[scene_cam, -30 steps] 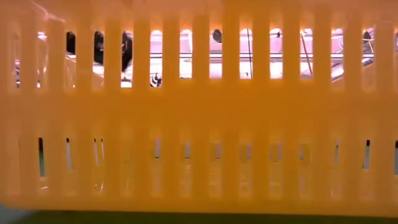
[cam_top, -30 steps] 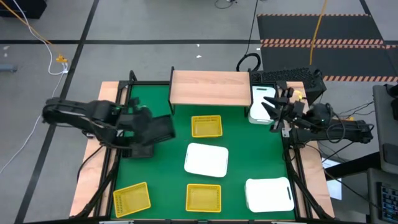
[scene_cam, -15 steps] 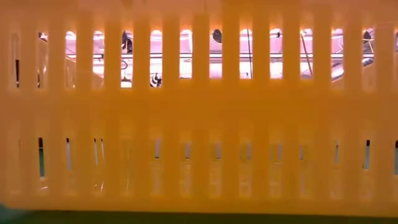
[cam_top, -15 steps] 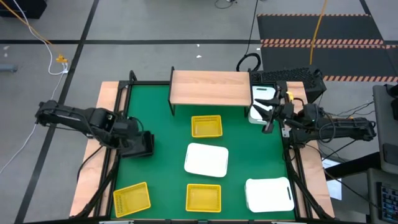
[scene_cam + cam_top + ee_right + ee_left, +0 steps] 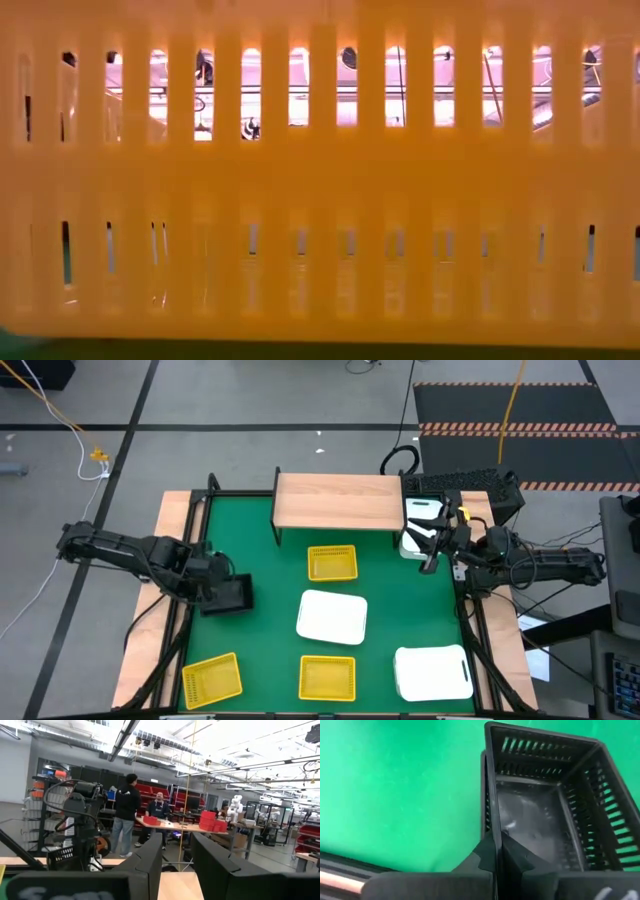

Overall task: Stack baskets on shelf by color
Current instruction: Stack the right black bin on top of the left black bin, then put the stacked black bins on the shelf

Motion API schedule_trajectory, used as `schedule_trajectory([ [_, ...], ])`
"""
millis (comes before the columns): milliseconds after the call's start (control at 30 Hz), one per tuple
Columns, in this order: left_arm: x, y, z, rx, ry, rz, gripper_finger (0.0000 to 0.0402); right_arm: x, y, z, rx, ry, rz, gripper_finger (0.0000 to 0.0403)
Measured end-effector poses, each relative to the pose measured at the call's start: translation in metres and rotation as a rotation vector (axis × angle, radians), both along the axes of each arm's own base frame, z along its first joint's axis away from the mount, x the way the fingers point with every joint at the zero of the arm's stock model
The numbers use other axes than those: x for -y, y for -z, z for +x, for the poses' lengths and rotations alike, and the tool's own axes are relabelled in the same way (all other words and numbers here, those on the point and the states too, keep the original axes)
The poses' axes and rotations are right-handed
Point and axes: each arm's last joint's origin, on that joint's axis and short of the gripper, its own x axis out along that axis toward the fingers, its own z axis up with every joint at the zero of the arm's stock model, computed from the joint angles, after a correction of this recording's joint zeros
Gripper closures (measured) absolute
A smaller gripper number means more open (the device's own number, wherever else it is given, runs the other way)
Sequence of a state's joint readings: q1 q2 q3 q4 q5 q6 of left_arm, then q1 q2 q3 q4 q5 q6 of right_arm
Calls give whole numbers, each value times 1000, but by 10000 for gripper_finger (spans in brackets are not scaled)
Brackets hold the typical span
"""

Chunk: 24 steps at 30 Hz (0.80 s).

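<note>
My left gripper (image 5: 208,589) is at the table's left side, shut on a black mesh basket (image 5: 230,595); the left wrist view looks into this basket (image 5: 540,815). My right gripper (image 5: 431,547) hovers open at the right side, over a white basket (image 5: 419,520) that lies beside the shelf's right end. The shelf (image 5: 337,500), a light wood board, stands at the far edge. Yellow baskets lie at mid-table (image 5: 332,562), near left (image 5: 212,678) and near centre (image 5: 327,677). Two more white baskets lie at centre (image 5: 332,615) and near right (image 5: 432,672). My left gripper pinches the black basket's side wall (image 5: 490,827) at its rim, one finger (image 5: 519,861) inside the basket and one (image 5: 485,859) outside. The fingers come from the table's left. Whether the basket's bottom rests on the green mat, I cannot tell.
The low view is filled by the slatted wall of a yellow basket (image 5: 320,200) right before the camera. A black crate (image 5: 470,485) stands behind the right arm. People stand in the room beyond the table (image 5: 127,810). Bare green mat (image 5: 260,650) lies between the baskets.
My left gripper has carried the black basket from higher up near mid-left down and toward the table's left and near edges, then nudged it slightly back right. My right gripper has shifted a little toward the left, over the white basket by the shelf.
</note>
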<state>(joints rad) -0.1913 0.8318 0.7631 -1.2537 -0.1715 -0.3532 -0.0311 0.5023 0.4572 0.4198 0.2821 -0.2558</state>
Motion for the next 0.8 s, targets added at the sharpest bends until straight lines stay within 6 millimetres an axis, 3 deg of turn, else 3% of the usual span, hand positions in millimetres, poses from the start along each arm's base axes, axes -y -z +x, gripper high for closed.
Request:
schedule_trajectory([
  [167,-1,0,0,12,-52,22,353,0,1,2,-14,1,-3,303],
  [533,-3,0,2,73,-339,3,206,0,3,4,-32,5,-16,303],
  [633,-2,6,5,63,-360,5,195,0,4,6,-42,4,-16,303],
  [800,1,42,13,-70,-288,3,204,0,7,11,-62,4,-15,303],
])
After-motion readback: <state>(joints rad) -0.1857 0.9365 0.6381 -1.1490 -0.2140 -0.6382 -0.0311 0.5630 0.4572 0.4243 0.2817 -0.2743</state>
